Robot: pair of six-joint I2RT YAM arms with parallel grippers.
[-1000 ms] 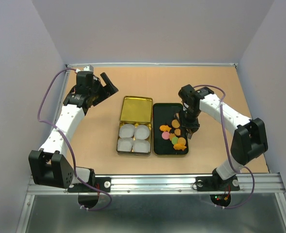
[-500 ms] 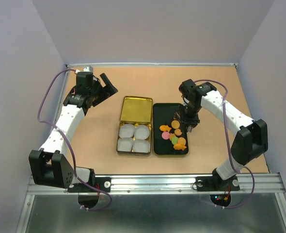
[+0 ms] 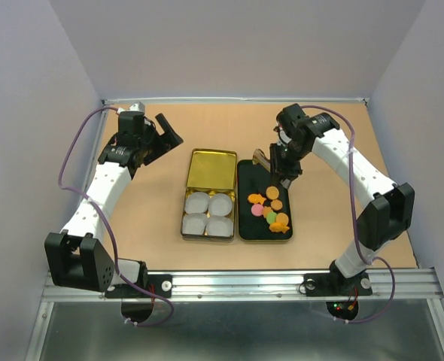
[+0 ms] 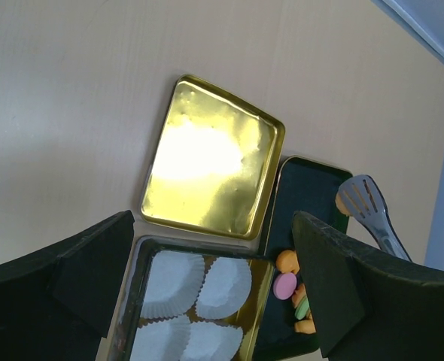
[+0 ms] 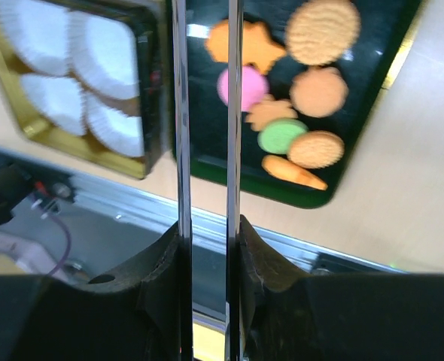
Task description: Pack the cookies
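Cookies (image 3: 271, 210): small flat biscuits, lying loose, clustered in near half of black tray (image 3: 250, 179); mostly round tan-orange, one pink, one green, orange fish shapes; some touching

Left arm (image 3: 101, 188) runs from its near-left base up the left side to the far left corner, elbow bent, wrist turned in toward the middle. Left gripper (image 3: 171, 129) sits off the surface there, jaws spread wide. Over on the right, the right arm (image 3: 357, 169) arches from its near-right base out to the far side and folds back left. Right gripper (image 3: 285, 167) points down, fingers (image 5: 158, 278) squeezed onto the two blades of metal tongs (image 5: 180, 113)
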